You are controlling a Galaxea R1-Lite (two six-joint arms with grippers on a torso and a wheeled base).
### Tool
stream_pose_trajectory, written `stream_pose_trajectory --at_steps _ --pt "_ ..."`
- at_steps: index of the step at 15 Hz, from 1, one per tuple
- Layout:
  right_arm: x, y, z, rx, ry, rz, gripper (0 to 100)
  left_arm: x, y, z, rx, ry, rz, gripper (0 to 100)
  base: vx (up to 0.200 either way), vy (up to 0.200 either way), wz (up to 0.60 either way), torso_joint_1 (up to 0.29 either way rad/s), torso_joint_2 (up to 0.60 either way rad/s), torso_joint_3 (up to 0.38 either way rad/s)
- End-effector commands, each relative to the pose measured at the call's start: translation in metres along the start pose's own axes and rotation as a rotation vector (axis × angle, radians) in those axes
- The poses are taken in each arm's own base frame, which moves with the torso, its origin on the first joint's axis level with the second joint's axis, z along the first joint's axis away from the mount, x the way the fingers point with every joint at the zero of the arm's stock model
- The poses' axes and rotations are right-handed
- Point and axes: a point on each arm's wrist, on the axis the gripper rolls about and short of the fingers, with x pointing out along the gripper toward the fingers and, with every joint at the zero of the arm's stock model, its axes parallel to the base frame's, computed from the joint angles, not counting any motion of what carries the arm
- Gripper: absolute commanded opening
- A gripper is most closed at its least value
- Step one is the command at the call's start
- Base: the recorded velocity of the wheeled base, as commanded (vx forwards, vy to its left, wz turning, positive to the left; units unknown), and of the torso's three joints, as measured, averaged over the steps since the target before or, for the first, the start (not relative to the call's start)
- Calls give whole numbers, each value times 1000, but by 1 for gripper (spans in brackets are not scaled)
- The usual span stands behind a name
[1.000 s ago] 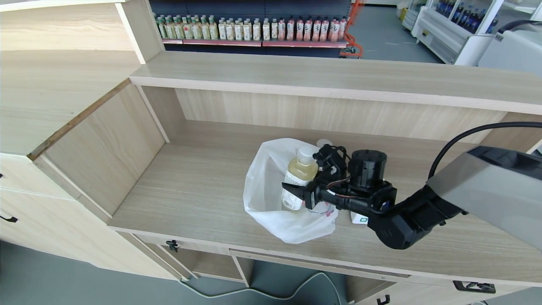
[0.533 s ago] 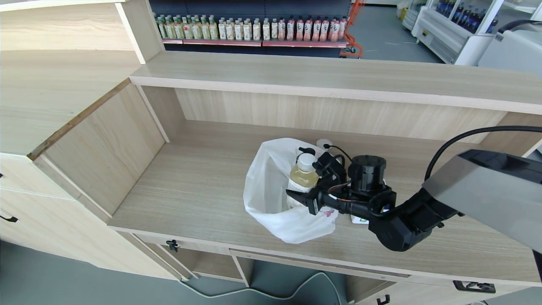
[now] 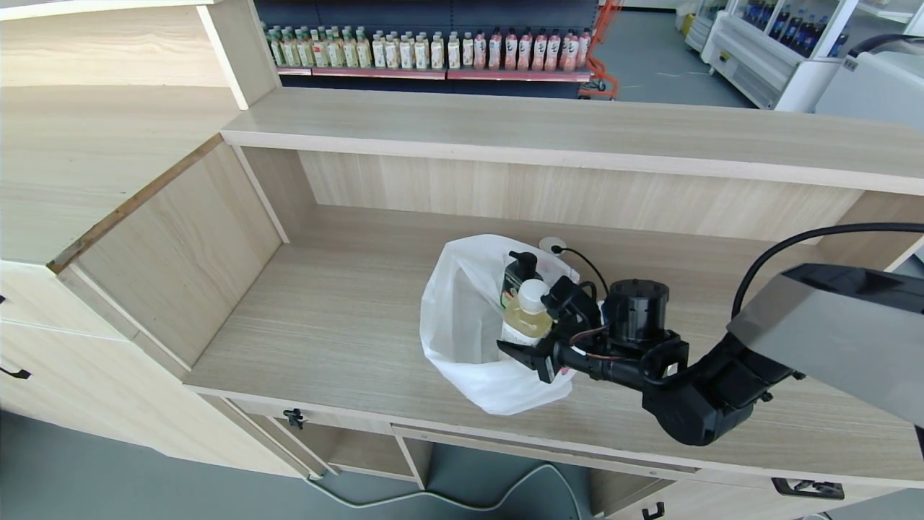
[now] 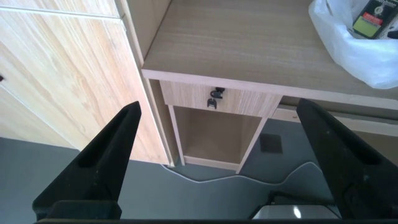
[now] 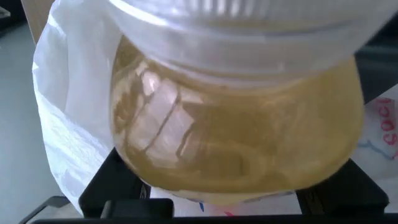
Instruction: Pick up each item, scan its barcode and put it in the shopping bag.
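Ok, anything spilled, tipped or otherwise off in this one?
Nothing stands out. The right gripper holds the yellowish drink bottle upright inside the open white shopping bag, next to a dark pump bottle already in it. No spill shows on the wooden counter.

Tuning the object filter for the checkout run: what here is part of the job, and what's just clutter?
Job:
- drink bottle, held in the right gripper
- shopping bag
- dark pump bottle inside the bag

Lying about:
- round white disc with cable on the counter
- stocked drinks shelf behind
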Motion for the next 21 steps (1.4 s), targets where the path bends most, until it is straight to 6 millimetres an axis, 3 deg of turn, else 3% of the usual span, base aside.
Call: stream_pose_trajectory --at_steps 1,4,7,9,13,14,16,17,18,20,21 --pt "-2 0 -4 6 15 0 100 0 0 0 0 0 0 100 0 0 0 0 0 0" --pt "-9 -1 11 5 -10 -8 100 0 0 0 0 0 0 100 0 0 0 0 0 0" --pt "-33 -1 52 109 -102 -19 100 0 0 0 0 0 0 100 0 0 0 0 0 0" --pt "-62 0 89 170 -173 -27 100 0 0 0 0 0 0 100 0 0 0 0 0 0" --pt "-109 3 137 217 -256 -43 100 0 0 0 0 0 0 100 0 0 0 0 0 0" --pt "-139 8 148 205 -287 -73 100 0 0 0 0 0 0 100 0 0 0 0 0 0" --pt "-193 6 148 196 -282 -207 100 0 0 0 0 0 0 100 0 0 0 0 0 0" --pt "-235 8 143 169 -245 -317 100 0 0 0 0 0 0 100 0 0 0 0 0 0" --pt "-286 18 130 161 -153 -528 100 0 0 0 0 0 0 100 0 0 0 0 0 0" --pt "-337 48 102 245 -12 -826 100 0 0 0 0 0 0 100 0 0 0 0 0 0" --pt "-349 65 89 257 13 -927 100 0 0 0 0 0 0 100 0 0 0 0 0 0"
